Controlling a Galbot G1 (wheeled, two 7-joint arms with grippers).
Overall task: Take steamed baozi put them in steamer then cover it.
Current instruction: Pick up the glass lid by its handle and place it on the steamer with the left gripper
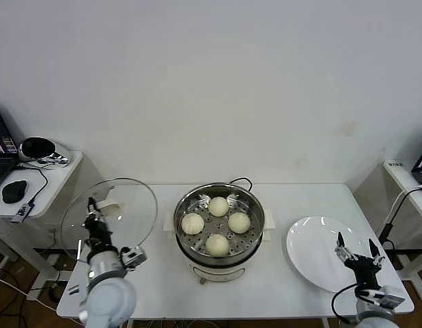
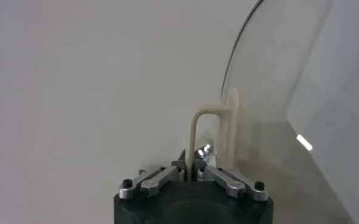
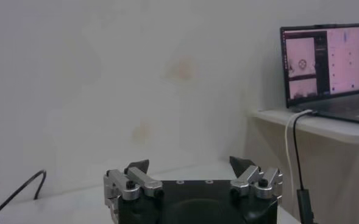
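We see four buns sitting on the perforated tray inside the steamer (image 1: 218,229), which stands at the middle of the white counter (image 1: 160,273): one bun at the far side (image 1: 218,206), one on the left (image 1: 192,223), one on the right (image 1: 239,222) and one nearest us (image 1: 217,244). They lie close together without clearly touching. The pot is uncovered, and its black cord (image 1: 242,181) loops out behind it.

Our left pincer (image 1: 95,217) is pressed together on the cream handle (image 2: 199,131) of the glass lid (image 1: 110,215). The lid is held up off the counter to the left of the steamer, tilted so that its face is toward us, and its rim comes near the pot's left edge. From the left wrist view the lid's clear disc (image 2: 283,79) stands on edge beside the handle.

Our right pincer (image 1: 358,254) is spread wide, holding nothing, over the near right edge of the white plate (image 1: 313,253), which lies flat on the counter to the right of the steamer. In the right wrist view its two tips (image 3: 190,165) stand well apart, with a laptop (image 3: 325,64) on a side shelf beyond.

On a small table at far left lie a computer mouse (image 1: 13,190) and a dark headset-like object (image 1: 39,148).
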